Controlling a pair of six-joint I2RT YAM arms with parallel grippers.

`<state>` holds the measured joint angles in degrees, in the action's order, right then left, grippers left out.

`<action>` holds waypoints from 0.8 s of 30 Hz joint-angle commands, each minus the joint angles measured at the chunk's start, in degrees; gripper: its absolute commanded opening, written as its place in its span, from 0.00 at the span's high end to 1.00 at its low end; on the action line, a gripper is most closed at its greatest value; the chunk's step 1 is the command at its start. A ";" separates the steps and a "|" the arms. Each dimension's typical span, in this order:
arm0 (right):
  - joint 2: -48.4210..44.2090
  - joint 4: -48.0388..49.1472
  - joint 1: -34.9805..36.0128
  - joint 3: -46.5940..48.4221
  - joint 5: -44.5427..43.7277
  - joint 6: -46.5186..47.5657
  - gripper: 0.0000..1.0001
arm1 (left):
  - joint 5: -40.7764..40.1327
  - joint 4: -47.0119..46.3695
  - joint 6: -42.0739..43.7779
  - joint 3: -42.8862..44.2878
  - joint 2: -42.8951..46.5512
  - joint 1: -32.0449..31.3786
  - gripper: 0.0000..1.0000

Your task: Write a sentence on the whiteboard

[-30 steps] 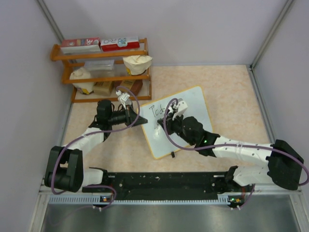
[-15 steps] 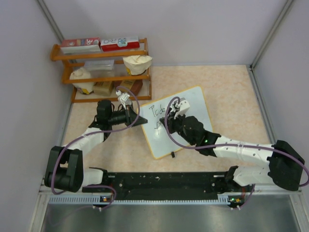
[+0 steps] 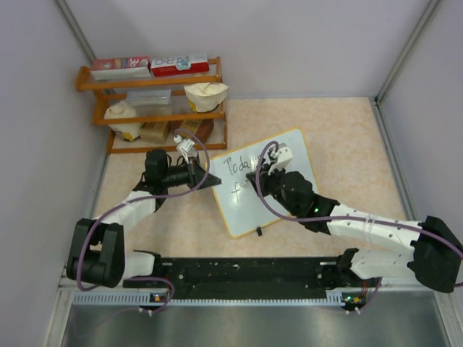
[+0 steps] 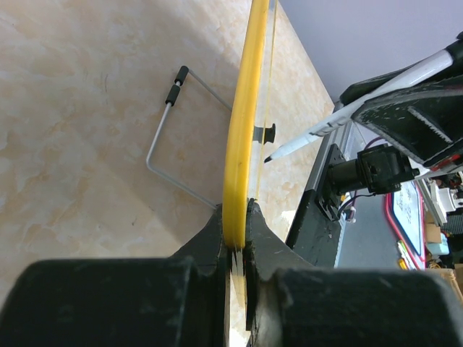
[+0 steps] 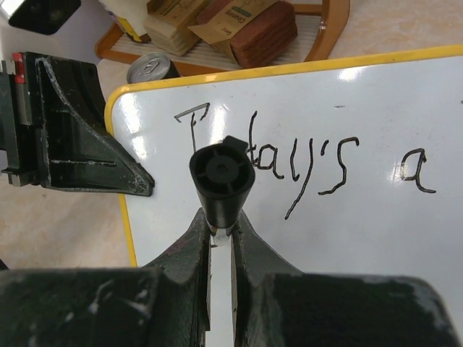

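From my right wrist camera the marker's (image 5: 222, 177) black back end covers the middle letters of the first word, so of the sentence (image 5: 304, 163) I read only "T", then "ay's a". Anything lower is hidden behind the fingers. From above, the right arm covers much of the whiteboard (image 3: 242, 210), and I make out just a single "f" on the second line.

The left gripper (image 4: 235, 217) is clamped on the whiteboard's yellow left edge, the board edge-on in that view. The right gripper (image 5: 221, 224) is closed round the marker over the board's upper middle. I cannot tell if the tip touches the surface.

The whiteboard lies mid-table, angled. Beyond its far-left corner stands a wooden shelf (image 3: 155, 108) holding red-and-white boxes (image 3: 152, 66) on top, a cream bag (image 3: 205, 94) below, and brown packets (image 5: 246, 25) at the bottom, with a can between the shelf and that corner
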<state>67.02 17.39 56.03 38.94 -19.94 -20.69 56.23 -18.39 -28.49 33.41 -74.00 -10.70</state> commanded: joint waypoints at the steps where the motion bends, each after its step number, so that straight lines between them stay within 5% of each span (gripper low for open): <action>1: -3.56 1.69 -0.92 -0.18 -1.24 0.74 1.00 | -3.93 2.40 9.15 -1.59 -0.53 -0.46 1.00; 24: -1.01 0.10 -1.89 -4.13 -0.27 0.12 1.00 | -4.11 2.84 9.24 -1.42 -0.36 -0.55 1.00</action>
<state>67.26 18.98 54.83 37.26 -19.77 -20.84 56.12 -18.28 -28.47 33.36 -74.00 -10.66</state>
